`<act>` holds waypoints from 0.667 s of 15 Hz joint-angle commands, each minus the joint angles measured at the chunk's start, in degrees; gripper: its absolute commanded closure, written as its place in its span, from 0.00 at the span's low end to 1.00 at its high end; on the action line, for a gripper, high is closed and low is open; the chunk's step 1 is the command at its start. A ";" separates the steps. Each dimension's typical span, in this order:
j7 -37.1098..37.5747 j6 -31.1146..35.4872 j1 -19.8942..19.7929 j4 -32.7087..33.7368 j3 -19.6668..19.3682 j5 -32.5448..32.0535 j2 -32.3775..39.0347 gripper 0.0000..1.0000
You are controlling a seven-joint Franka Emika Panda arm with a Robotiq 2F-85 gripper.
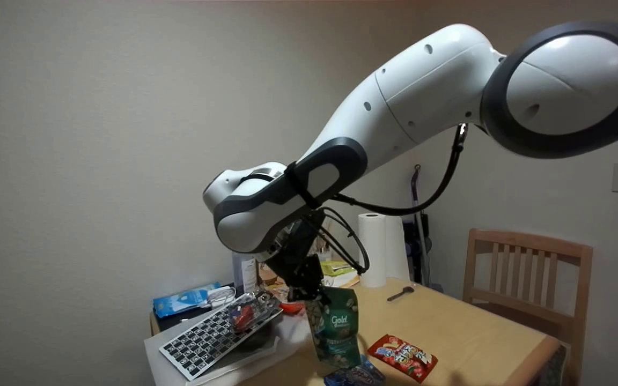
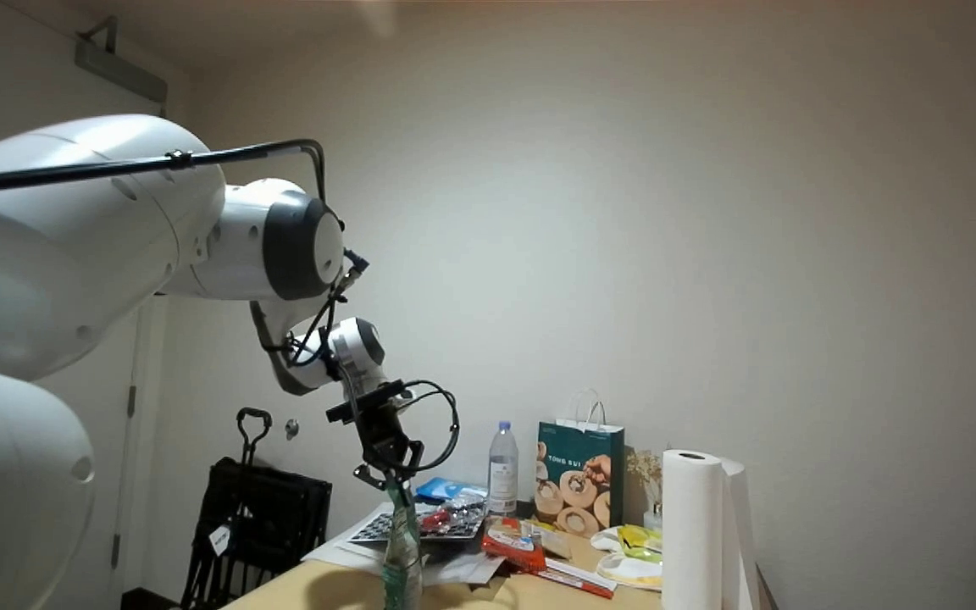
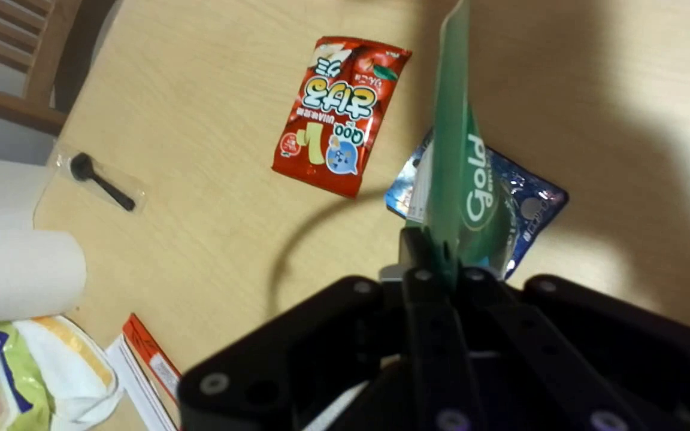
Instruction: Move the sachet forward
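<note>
Black gripper (image 3: 441, 257) clasping the sachet (image 1: 338, 332)

The gripper, at the end of the white arm (image 1: 421, 91), points downward, clenched on the upper edge of the sachet. The sachet is held near upright over the table (image 1: 475, 338), light print visible in an exterior view. Beneath it lies a blue packet (image 3: 530, 188), partly covered from view; whether the two touch cannot be determined. Near these, a red packet (image 3: 342, 117) lies flat. Farther out, a clear-wrapped spoon (image 3: 106, 187) lies between the red packet and the upright roll (image 1: 377, 249). In an exterior view, a slanted board (image 1: 207, 338) bears a clear bag (image 1: 255, 311), and a chair (image 1: 526, 308) stands by the table's edge. Near the wall (image 2: 539, 212), a bottle (image 2: 502, 479) stands just beside a paper bag (image 2: 579, 483).
</note>
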 commanded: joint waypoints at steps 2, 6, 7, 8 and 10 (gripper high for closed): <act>-6.20 -1.82 3.05 7.49 0.23 -3.27 5.22 1.00; -10.39 -1.30 4.67 13.02 0.01 -3.83 9.52 1.00; -11.22 -1.50 5.10 14.42 -0.13 -3.81 10.53 1.00; -11.61 -1.86 5.61 15.81 -0.36 -3.78 11.53 1.00; -12.58 -2.94 6.55 17.85 -0.97 -3.93 13.15 1.00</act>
